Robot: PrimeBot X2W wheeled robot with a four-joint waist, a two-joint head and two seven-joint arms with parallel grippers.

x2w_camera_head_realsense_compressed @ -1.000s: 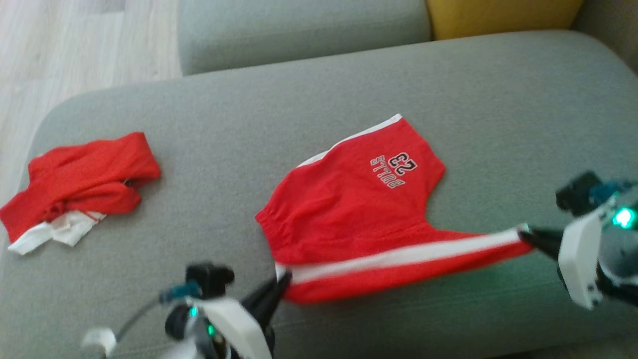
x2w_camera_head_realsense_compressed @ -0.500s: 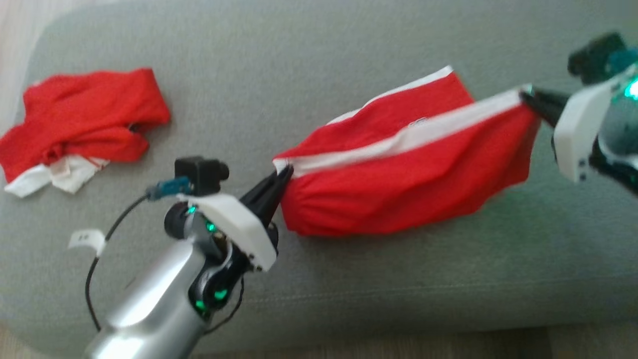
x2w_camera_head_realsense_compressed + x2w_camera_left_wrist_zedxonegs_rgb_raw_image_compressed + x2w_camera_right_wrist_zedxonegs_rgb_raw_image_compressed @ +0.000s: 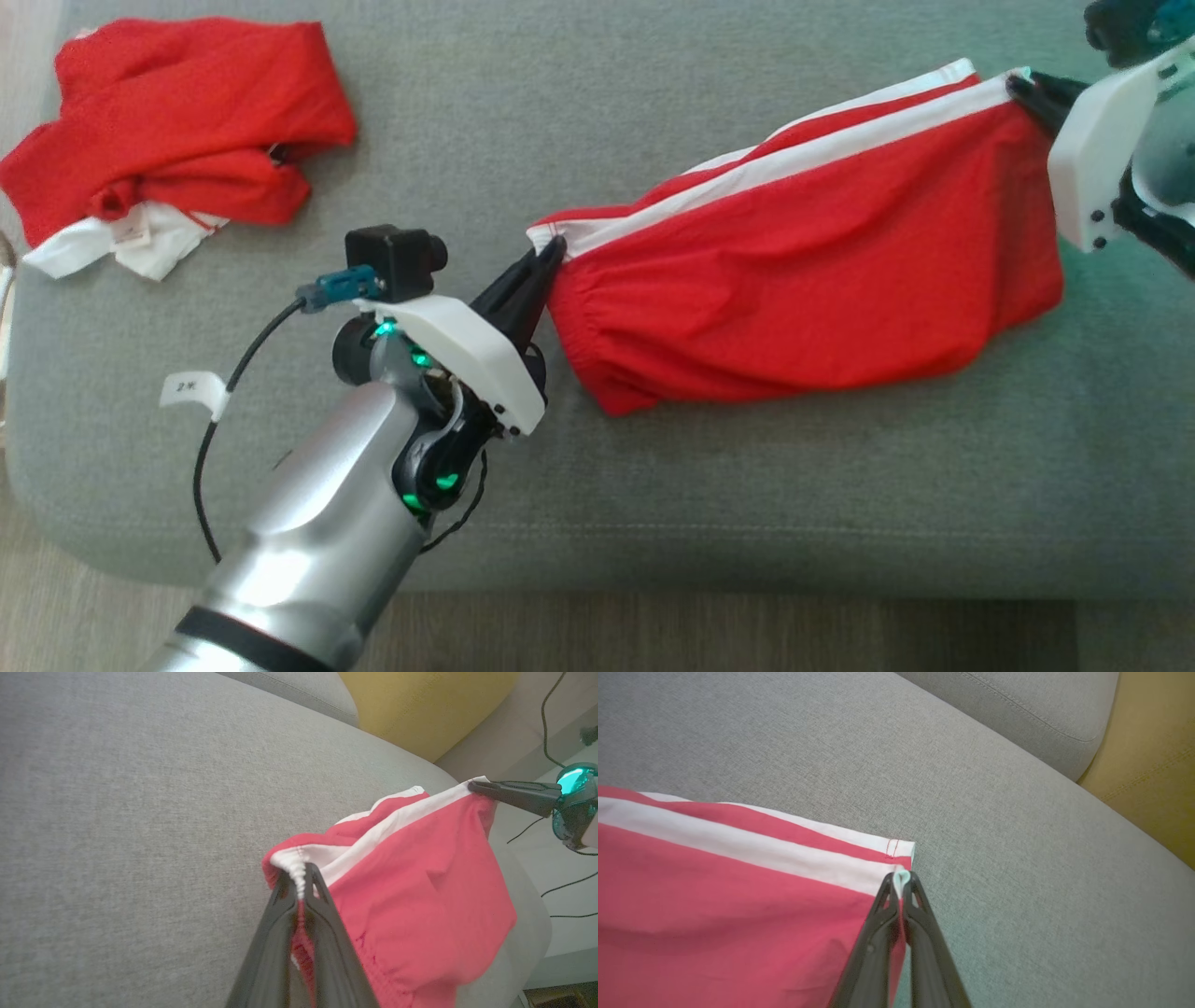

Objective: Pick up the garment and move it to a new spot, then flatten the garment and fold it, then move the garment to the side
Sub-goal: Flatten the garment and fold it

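The garment [image 3: 803, 280] is a pair of red shorts with a white side stripe, stretched between my two grippers above the grey sofa seat [image 3: 653, 485]. My left gripper [image 3: 553, 250] is shut on the elastic waistband corner, whose white gathered edge [image 3: 299, 877] sticks up between its fingers [image 3: 275, 933]. My right gripper [image 3: 1019, 86] is shut on the hem corner at the stripe's end, which shows pinched at the fingertips [image 3: 901, 877]. The garment [image 3: 714, 896] hangs folded over, its lower half sagging towards the seat. From the left wrist, my right gripper [image 3: 474, 785] shows pinching the far corner.
A second red and white garment [image 3: 168, 131] lies crumpled at the far left of the seat. A yellow cushion [image 3: 420, 704] and grey back cushion [image 3: 1017, 714] stand behind. The seat's front edge and wooden floor [image 3: 653, 635] run along the bottom.
Both grippers have lifted the stripe edge and carried it away from me over the rest of the shorts, hiding the printed logo. The head camera has tilted down, shifting the whole picture.
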